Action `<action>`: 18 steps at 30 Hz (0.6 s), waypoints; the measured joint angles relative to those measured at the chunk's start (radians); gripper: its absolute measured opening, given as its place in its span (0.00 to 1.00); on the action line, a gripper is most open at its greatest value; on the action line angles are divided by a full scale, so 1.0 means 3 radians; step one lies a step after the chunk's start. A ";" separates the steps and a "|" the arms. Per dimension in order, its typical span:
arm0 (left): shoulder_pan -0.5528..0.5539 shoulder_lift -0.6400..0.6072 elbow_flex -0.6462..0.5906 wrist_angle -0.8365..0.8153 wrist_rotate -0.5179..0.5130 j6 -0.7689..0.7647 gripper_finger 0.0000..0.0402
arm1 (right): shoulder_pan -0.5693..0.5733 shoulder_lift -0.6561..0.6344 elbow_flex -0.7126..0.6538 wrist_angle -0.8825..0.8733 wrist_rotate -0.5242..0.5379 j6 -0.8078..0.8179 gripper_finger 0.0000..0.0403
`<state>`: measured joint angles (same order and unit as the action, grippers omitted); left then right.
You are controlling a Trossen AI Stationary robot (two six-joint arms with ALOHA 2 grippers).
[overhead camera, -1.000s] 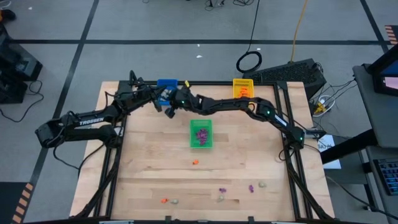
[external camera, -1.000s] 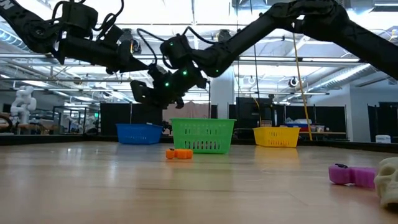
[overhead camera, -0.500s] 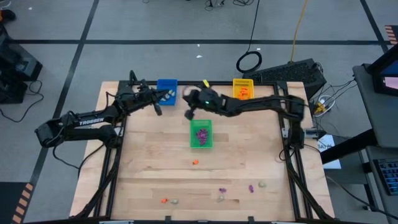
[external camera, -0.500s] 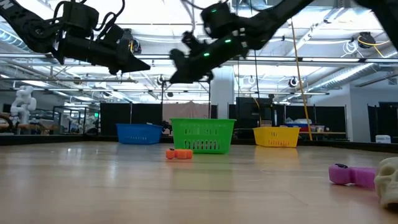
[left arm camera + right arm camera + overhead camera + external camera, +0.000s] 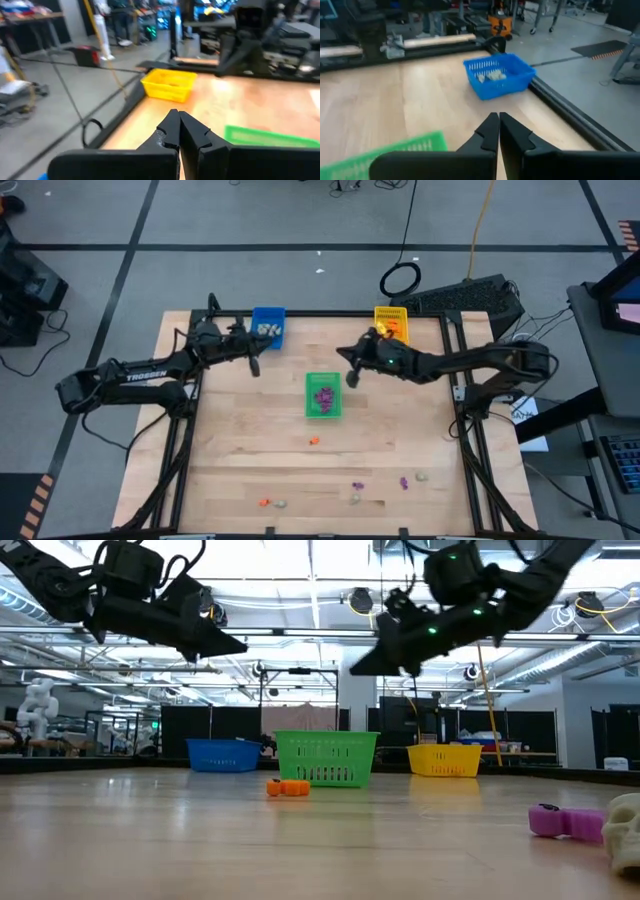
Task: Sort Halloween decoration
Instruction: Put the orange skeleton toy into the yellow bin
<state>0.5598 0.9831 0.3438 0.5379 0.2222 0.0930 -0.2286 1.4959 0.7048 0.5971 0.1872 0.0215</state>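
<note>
- Left gripper [image 5: 252,364]: raised above the table's far left area, just beside the blue tray [image 5: 268,326]. The left wrist view shows its fingers [image 5: 170,131] pressed together with nothing between them.
- Right gripper [image 5: 350,374]: raised between the green tray [image 5: 323,396] and the yellow tray [image 5: 391,321], well above the wood. The right wrist view shows its fingers [image 5: 490,131] closed tip to tip, holding nothing.
- Blue tray: at the far edge, left of centre; pale grey-white trinkets [image 5: 268,329] lie inside.
- Green tray: mid-table; purple trinkets [image 5: 323,394] inside.
- Yellow tray: far edge, right of centre; an orange item shows in it, kind not discernible.
- Loose decorations on the wooden table [image 5: 230,430]: one orange trinket [image 5: 314,441] just in front of the green tray; near the front edge, an orange piece [image 5: 264,503] touching or just beside a pale piece [image 5: 281,504]; further right a pale piece [image 5: 354,499], a purple piece [image 5: 357,484], another purple piece [image 5: 404,482] and a pale piece [image 5: 422,476].
- Low view: a purple trinket [image 5: 562,821] and a pale one [image 5: 624,828] lie nearest the camera, touching or almost so.
</note>
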 joint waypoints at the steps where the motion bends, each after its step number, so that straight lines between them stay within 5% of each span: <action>1: -0.0040 0.0001 0.0029 -0.0086 0.0030 0.0000 0.00 | 0.0005 -0.0053 -0.0061 -0.0007 -0.0001 0.0000 0.00; 9: -0.0711 -0.0007 0.0298 -0.0922 0.0000 0.0062 0.00 | 0.0024 -0.0272 -0.0271 -0.0029 -0.0354 -0.0104 0.00; 18: -0.1811 -0.0008 0.0554 -0.1883 -0.0727 -0.0353 0.00 | 0.0025 -0.0268 -0.0277 0.0166 -0.0608 -0.0544 0.00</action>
<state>0.0166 0.9806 0.5100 -0.0270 0.0041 -0.0128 -0.2211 1.4155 0.6216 0.6469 0.0049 -0.1418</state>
